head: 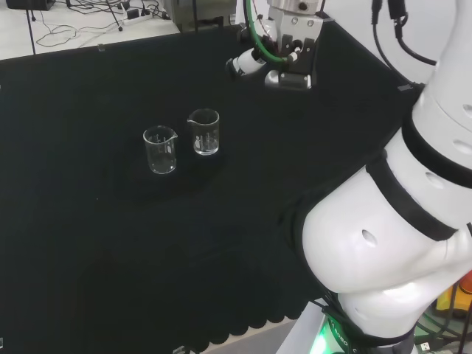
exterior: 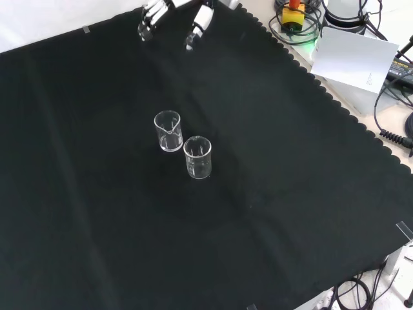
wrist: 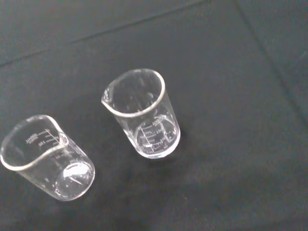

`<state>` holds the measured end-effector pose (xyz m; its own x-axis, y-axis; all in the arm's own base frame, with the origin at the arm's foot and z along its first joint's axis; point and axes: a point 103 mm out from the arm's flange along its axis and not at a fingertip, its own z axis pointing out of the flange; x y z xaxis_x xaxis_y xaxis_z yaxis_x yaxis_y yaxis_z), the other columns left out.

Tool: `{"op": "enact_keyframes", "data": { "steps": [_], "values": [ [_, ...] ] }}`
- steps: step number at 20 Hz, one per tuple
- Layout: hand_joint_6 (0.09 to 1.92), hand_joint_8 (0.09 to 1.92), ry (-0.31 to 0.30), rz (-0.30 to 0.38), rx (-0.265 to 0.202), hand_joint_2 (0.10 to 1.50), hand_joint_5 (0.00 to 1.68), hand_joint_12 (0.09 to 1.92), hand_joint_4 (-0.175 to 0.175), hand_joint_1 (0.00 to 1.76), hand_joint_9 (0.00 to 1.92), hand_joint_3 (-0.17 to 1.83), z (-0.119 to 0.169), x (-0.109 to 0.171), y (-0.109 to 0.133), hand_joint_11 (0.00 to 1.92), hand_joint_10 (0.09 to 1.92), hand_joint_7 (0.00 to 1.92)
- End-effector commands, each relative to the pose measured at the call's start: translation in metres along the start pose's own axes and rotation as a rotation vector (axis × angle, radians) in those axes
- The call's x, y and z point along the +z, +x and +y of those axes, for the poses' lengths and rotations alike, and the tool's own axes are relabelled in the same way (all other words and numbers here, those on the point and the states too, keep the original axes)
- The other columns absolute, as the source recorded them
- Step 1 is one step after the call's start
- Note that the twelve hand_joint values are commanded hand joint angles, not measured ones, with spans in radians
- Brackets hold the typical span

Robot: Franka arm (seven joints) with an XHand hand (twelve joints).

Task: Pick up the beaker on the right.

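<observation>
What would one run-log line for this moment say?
hand: open, raised, apart from glassware | two clear glass beakers: upright, side by side on black cloth | pickup: not begun

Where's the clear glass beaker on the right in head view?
Mid-cloth in the head view: the right clear glass beaker stands upright just right of the other clear glass beaker, apart from it.

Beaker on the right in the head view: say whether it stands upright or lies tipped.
Upright. The beaker stands on its base on the black cloth with its rim up, beside the other beaker; the front view shows the same.
</observation>
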<state>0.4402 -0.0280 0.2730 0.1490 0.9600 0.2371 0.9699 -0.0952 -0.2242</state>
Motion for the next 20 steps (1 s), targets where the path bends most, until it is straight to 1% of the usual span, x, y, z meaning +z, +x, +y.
{"op": "enact_keyframes", "data": {
  "steps": [1, 3, 5, 9, 11, 15, 17, 20],
  "values": [
    [0.09, 0.56, 0.041, 0.006, -0.031, 1.01, 0.25, 1.39, -0.038, 0.75, 0.23, -0.17, 0.037, 0.030, -0.001, 0.00, 0.70, 0.07],
    [0.09, 0.56, 0.056, 0.031, -0.032, 1.00, 0.25, 1.37, -0.038, 0.77, 0.21, -0.17, 0.045, 0.036, -0.004, 0.00, 0.70, 0.05],
    [0.09, 0.56, 0.062, 0.029, -0.037, 0.98, 0.24, 1.36, -0.038, 0.78, 0.19, -0.17, 0.050, 0.043, -0.007, 0.00, 0.69, 0.04],
    [0.09, 0.57, 0.093, 0.041, -0.041, 0.96, 0.24, 1.35, -0.037, 0.81, 0.19, -0.17, 0.057, 0.062, -0.014, 0.00, 0.70, 0.04],
    [0.09, 0.57, 0.110, 0.053, -0.059, 0.95, 0.24, 1.35, -0.037, 0.81, 0.19, -0.17, 0.059, 0.072, -0.017, 0.00, 0.70, 0.04],
    [0.09, 0.58, 0.107, 0.086, -0.109, 0.94, 0.25, 1.35, -0.037, 0.79, 0.19, -0.17, 0.063, 0.086, -0.020, 0.00, 0.70, 0.05],
    [0.09, 0.58, 0.110, 0.084, -0.139, 0.94, 0.25, 1.35, -0.038, 0.77, 0.19, -0.17, 0.064, 0.093, -0.021, 0.00, 0.71, 0.05],
    [0.09, 0.60, 0.114, 0.098, -0.151, 0.90, 0.26, 1.35, -0.038, 0.68, 0.20, -0.17, 0.065, 0.104, -0.025, 0.00, 0.71, 0.09]
  ]
}}
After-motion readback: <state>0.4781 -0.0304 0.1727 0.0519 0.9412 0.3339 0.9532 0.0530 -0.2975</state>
